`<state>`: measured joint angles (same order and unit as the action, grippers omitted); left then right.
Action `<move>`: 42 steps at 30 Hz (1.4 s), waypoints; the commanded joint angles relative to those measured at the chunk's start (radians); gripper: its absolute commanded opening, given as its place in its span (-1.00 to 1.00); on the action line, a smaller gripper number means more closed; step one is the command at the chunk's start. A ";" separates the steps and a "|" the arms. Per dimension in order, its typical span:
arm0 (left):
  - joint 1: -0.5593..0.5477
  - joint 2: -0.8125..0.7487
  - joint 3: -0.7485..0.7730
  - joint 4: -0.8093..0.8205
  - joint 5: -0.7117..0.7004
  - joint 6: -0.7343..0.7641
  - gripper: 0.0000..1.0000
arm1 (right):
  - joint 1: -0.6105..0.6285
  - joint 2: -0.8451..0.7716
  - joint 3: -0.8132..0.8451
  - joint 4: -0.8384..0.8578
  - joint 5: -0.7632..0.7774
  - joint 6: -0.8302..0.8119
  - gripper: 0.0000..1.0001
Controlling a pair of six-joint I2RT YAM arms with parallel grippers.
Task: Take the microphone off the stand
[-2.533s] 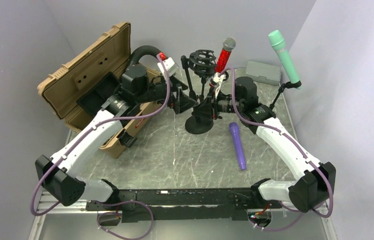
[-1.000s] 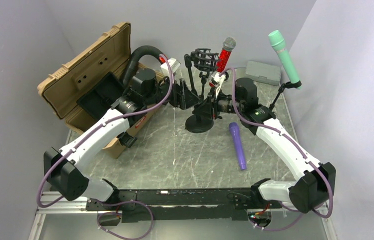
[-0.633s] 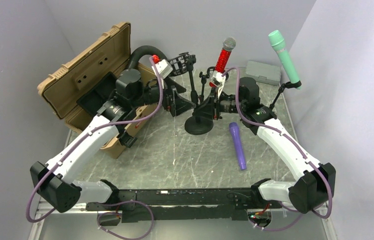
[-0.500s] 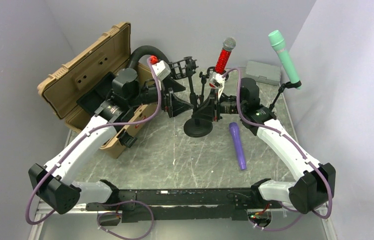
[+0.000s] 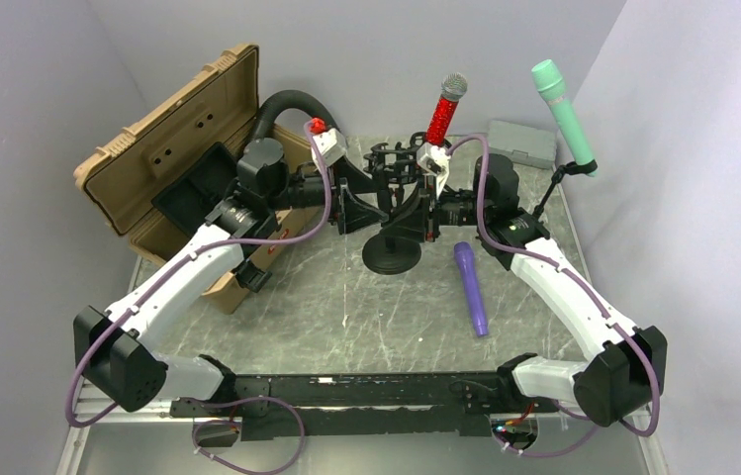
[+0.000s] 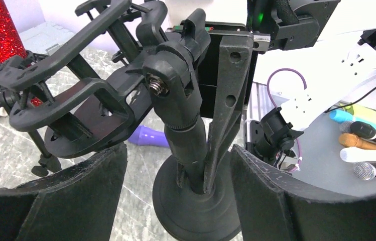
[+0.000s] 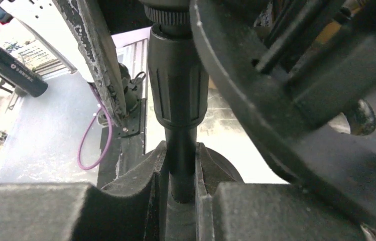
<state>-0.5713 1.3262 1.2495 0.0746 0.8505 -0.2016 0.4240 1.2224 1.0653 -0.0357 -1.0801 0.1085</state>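
Note:
A black stand with a round base (image 5: pixel 392 255) holds an empty shock mount (image 5: pixel 393 165), tilted over at its top. My right gripper (image 5: pixel 417 210) is shut on the stand's pole (image 7: pixel 177 100), high up, below the shock mount. My left gripper (image 5: pixel 358 203) is open, its fingers (image 6: pixel 100 175) either side of the pole (image 6: pixel 185 125) without touching it. A purple microphone (image 5: pixel 471 289) lies on the table to the right of the stand. A red glitter microphone (image 5: pixel 442 111) stands in a second mount behind. A green microphone (image 5: pixel 564 111) sits on a stand at the far right.
An open tan case (image 5: pixel 173 148) lies at the back left, right behind my left arm. A black hose (image 5: pixel 282 102) arches over it. A grey box (image 5: pixel 521 143) rests at the back right. Walls close in on both sides.
My left gripper drew back to the left, then returned to the stand's pole. The shock mount has swung down and to the right, between the two grippers. The base shifted slightly.

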 commanded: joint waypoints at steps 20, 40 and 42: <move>-0.061 0.076 0.013 0.113 -0.089 -0.135 -0.06 | 0.000 -0.042 0.001 0.061 0.068 -0.048 -1.00; -0.035 0.059 -0.056 0.288 0.017 -0.250 -0.23 | -0.004 -0.065 -0.065 0.052 0.022 -0.149 -1.00; -0.035 0.062 -0.054 0.290 0.015 -0.252 -0.28 | -0.004 -0.062 -0.065 0.052 0.022 -0.150 -1.00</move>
<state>-0.6102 1.4052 1.1816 0.2573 0.8604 -0.4316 0.4149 1.1816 0.9913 -0.0383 -1.0096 -0.0097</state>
